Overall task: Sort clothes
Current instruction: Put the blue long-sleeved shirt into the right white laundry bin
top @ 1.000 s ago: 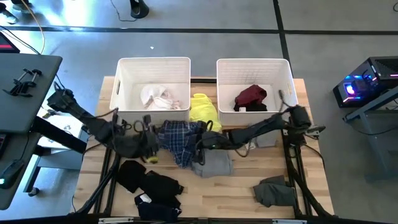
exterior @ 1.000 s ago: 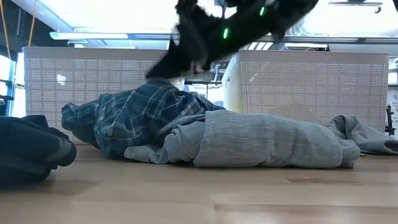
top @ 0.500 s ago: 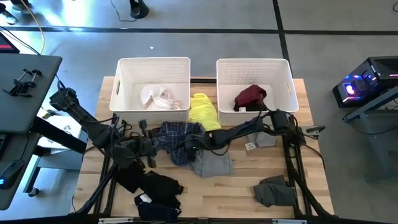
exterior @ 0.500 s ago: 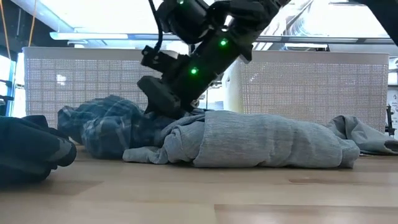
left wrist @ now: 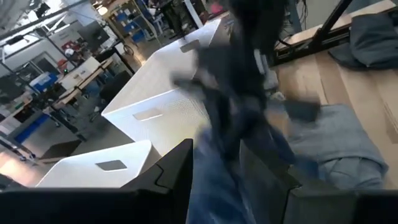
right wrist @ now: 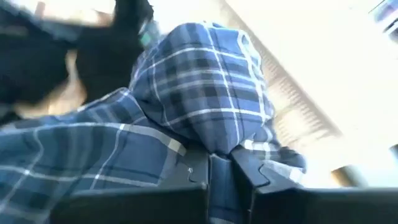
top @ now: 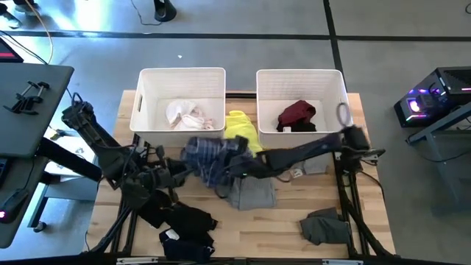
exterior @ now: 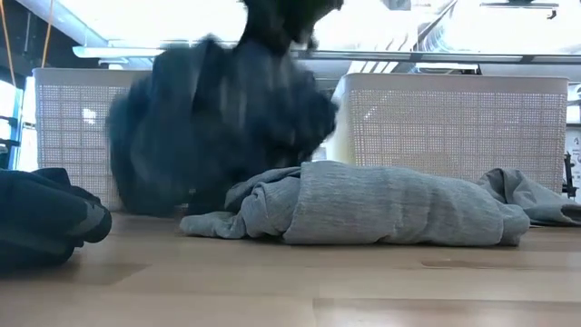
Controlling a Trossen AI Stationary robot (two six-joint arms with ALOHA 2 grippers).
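Above table centre, right gripper (top: 229, 166) clamped on blue plaid garment (top: 207, 156), lifted over grey garment (top: 250, 195). Left gripper (top: 175, 177) beside it, fingers partly apart, holding nothing visible.

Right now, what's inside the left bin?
In the left bin, only a white garment shows, bunched on its floor. Anything beneath that bundle is hidden.

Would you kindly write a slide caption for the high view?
Right gripper shut on the blue plaid garment, lifting it beside the left gripper, before two white bins.
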